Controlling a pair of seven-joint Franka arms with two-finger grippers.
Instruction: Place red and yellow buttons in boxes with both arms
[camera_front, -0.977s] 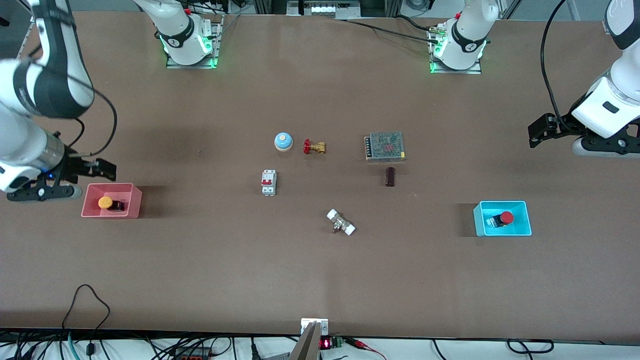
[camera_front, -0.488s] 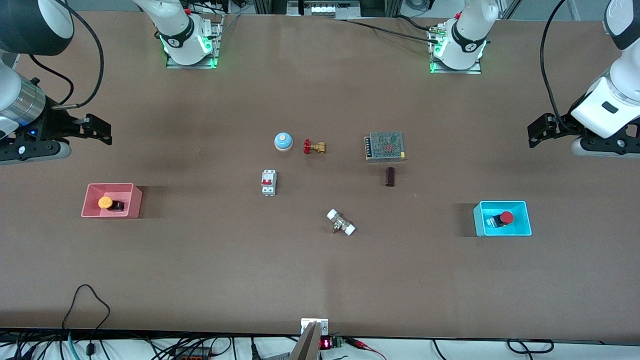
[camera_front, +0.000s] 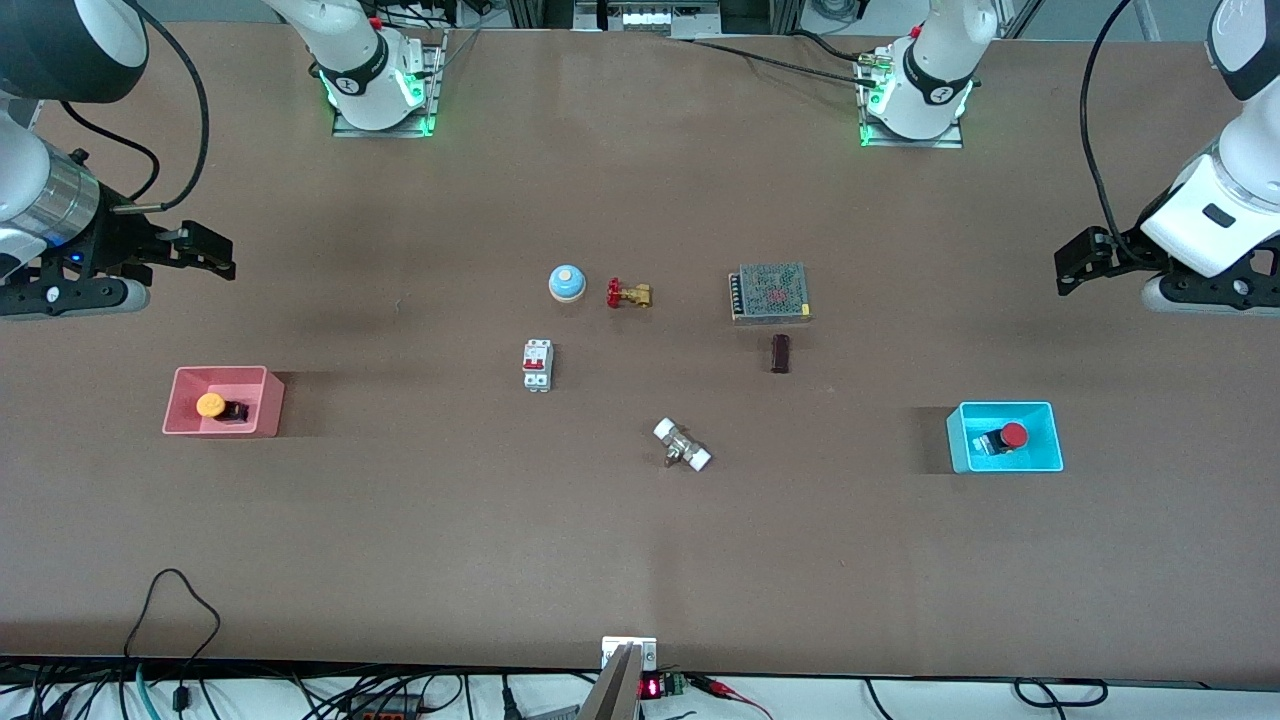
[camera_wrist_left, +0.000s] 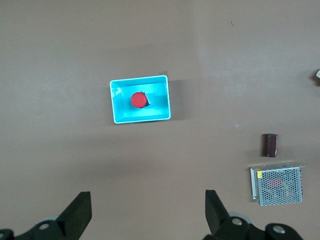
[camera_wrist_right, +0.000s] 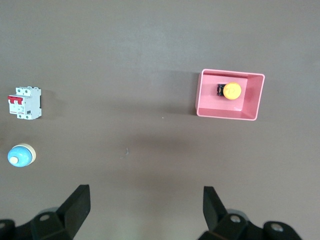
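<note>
The right hand hangs in the air over bare table near the edge at the right arm's end, its two fingers spread wide with nothing between them. The pink box sits on the table close to that same edge, nearer to the front camera than the spot under the hand. The yellow button lies inside it, tipped on its side, with its black base pointing toward the middle of the table.

The left hand hangs over bare table near the edge at the left arm's end, fingers likewise spread and holding nothing. The blue box stands near that edge, nearer to the front camera than the spot under this hand, and the red button lies inside it.

Around the middle of the table lie a blue bell, a brass valve just beside it, a white breaker, a metal mesh case, a small dark cylinder and a white-capped fitting, all well apart from both boxes.
</note>
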